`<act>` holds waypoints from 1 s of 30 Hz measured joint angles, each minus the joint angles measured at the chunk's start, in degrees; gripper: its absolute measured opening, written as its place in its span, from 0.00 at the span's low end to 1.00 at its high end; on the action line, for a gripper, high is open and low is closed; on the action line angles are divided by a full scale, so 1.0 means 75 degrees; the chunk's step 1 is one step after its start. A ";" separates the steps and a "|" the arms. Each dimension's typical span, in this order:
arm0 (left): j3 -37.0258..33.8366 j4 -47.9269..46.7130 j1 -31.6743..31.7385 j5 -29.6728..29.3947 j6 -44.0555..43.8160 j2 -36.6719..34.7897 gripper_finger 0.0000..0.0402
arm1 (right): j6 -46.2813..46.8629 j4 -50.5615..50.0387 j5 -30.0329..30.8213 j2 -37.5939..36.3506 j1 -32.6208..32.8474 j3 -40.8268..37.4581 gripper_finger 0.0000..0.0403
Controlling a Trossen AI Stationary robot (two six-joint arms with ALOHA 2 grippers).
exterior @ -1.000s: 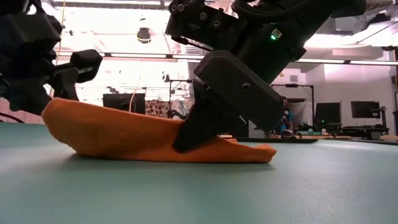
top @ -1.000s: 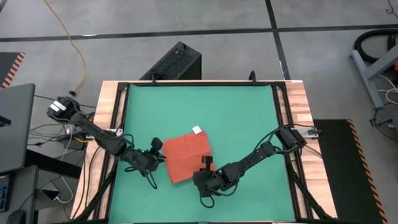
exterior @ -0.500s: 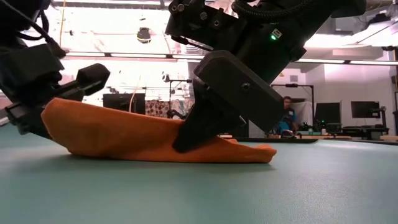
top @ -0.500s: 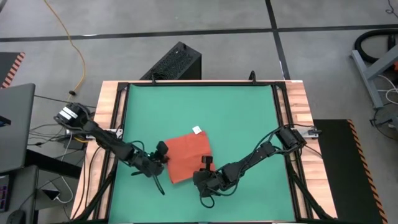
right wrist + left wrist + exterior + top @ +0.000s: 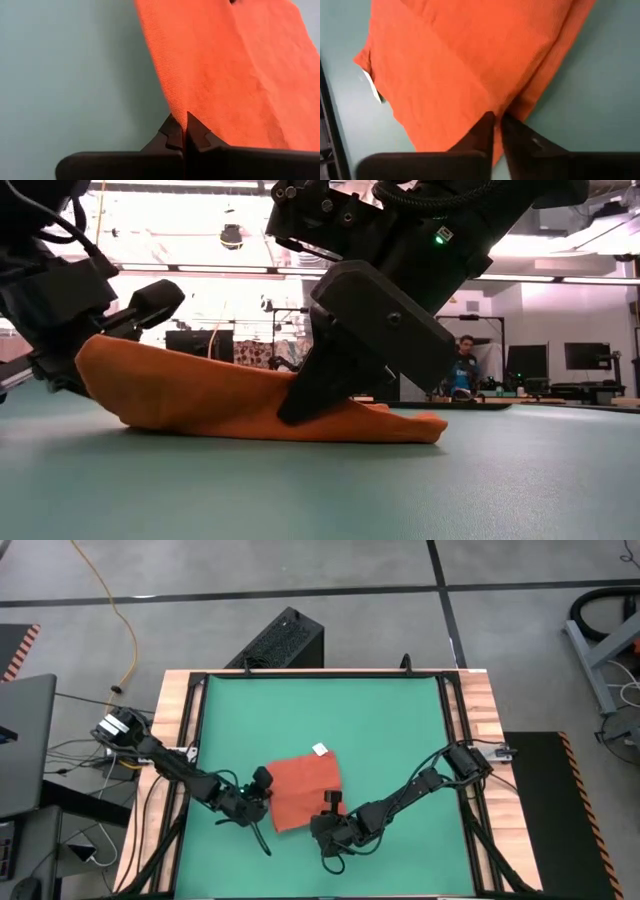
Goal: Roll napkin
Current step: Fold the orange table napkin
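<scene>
The orange-red napkin (image 5: 300, 788) lies folded near the middle of the green mat, its white tag (image 5: 318, 750) at the far corner. In the low view the napkin (image 5: 200, 395) rests on the mat with its left end raised. My left gripper (image 5: 265, 798) is at the napkin's left edge, shut on it. My right gripper (image 5: 325, 812) is at the near right edge, also shut on the cloth. My left gripper pinches the napkin's left edge (image 5: 492, 107) between its two fingertips, slanting down from the table's left. Folded layers meet there; how many are held does not show. That end (image 5: 100, 350) stands raised off the mat, and the rest lies flat. My right gripper pinches the napkin's near right edge (image 5: 184, 107) between its shut fingertips, slanting down from the table's near right. The cloth rises in a ridge from the fingers. In the low view the finger (image 5: 305, 400) stands on the cloth close to the mat.
A black frame (image 5: 180, 720) borders the green mat, which lies bare on the far side (image 5: 330, 705). A black box (image 5: 285, 640) sits beyond the far edge, with cables and a laptop (image 5: 25, 740) off the left side. A person (image 5: 462, 365) shows far off in the room.
My left gripper has gone down and toward the napkin's left edge, rolling a little, and has taken hold of it. The napkin's raised left end has shifted slightly toward the right. My right gripper has kept still.
</scene>
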 joint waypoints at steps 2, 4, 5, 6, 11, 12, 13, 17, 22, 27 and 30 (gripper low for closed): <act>0.0270 -0.0444 0.0003 -0.0005 -0.0068 0.0000 0.02 | 0.0002 0.0000 0.0003 0.0000 0.0000 0.0000 0.01; 0.0472 -0.0606 0.0002 -0.0033 -0.0111 0.0000 0.01 | 0.0005 0.0000 0.0000 0.0000 0.0000 0.0000 0.02; 0.0535 -0.0618 0.0000 -0.0037 -0.0111 0.0000 0.01 | 0.0008 0.0000 0.0000 0.0000 0.0000 0.0000 0.02; 0.0589 -0.0639 -0.0006 -0.0043 -0.0113 0.0000 0.00 | 0.0011 0.0000 0.0000 0.0000 0.0000 0.0000 0.02; 0.1132 -0.1323 -0.0176 -0.0283 -0.0217 0.0000 0.00 | 0.0110 -0.0001 0.0000 0.0000 0.0000 0.0000 0.02; 0.1305 -0.1620 -0.0238 -0.0324 -0.0331 0.0000 0.00 | 0.0110 0.0000 0.0000 0.0000 0.0000 0.0000 0.02; 0.1491 -0.1922 -0.0314 -0.0346 -0.0464 0.0000 0.00 | 0.0110 -0.0002 0.0000 0.0000 0.0000 0.0000 0.02; 0.2116 -0.2839 -0.0638 -0.0367 -0.1218 -0.0003 0.00 | 0.0107 -0.0001 0.0000 0.0000 0.0001 0.0000 0.02; 0.2218 -0.3012 -0.1004 -0.0317 -0.2010 -0.0003 0.00 | 0.0107 -0.0006 0.0003 0.0000 0.0003 0.0000 0.02; 0.2218 -0.3707 -0.1258 -0.0160 -0.3031 -0.0003 0.00 | 0.0104 -0.0040 -0.0014 0.0000 0.0003 0.0000 0.02; 0.2218 -0.3788 -0.1271 0.0575 -0.3582 0.0092 0.00 | 0.0104 -0.0210 -0.0019 -0.0001 0.0003 0.0000 0.02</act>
